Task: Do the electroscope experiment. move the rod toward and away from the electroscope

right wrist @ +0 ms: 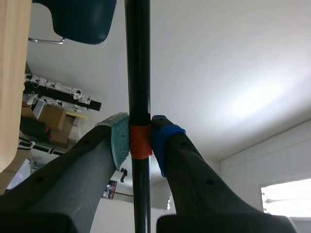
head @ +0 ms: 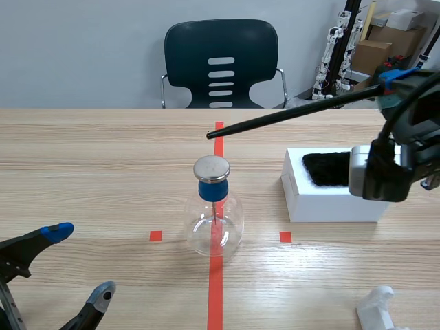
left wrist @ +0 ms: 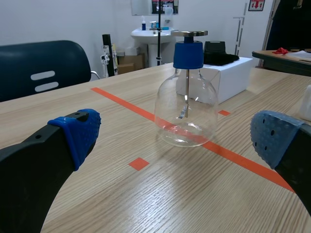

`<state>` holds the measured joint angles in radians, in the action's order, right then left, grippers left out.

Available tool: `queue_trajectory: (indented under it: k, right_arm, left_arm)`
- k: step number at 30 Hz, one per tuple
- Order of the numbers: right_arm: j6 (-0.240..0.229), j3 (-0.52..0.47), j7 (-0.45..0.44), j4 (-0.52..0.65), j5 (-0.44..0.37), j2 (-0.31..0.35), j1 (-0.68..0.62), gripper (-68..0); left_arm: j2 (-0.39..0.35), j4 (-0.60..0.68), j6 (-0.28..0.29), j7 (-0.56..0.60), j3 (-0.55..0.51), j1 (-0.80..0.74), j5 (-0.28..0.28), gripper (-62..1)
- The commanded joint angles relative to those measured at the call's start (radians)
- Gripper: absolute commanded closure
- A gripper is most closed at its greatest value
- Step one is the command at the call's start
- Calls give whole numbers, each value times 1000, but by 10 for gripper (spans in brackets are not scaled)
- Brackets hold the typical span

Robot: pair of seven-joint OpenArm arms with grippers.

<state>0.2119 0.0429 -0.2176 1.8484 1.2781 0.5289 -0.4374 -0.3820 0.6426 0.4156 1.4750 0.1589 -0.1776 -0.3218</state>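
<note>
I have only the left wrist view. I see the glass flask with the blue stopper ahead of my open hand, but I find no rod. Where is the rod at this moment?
Observer: The right hand is shut on the black rod, at its orange band.
Operator: Does it touch the metal disc?
Observer: No. In the scene view its tip shows apart from the disc, with a gap between them.
Operator: From which side does it come?
Observer: From the right. The right arm is raised in front of the white box.
</note>
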Motion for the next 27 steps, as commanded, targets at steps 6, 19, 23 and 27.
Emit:
queue_trajectory:
  k: [6, 19, 23, 27]
  right_arm:
    - [-21, 16, 9, 10, 36, 11, 19, -11]
    - [12, -92, -3, 71, -206, 11, -71, -11]
    - [35, -205, -39, 133, -301, 11, -178, -11]
    - [68, -316, -88, 176, -386, 8, -302, -11]
  left_arm:
    - [4, 5, -2, 18, 0, -2, 7, -623]
    - [4, 5, -2, 18, 0, -2, 7, -623]
    - [4, 5, -2, 18, 0, -2, 7, -623]
    - [4, 5, -2, 18, 0, -2, 7, -623]
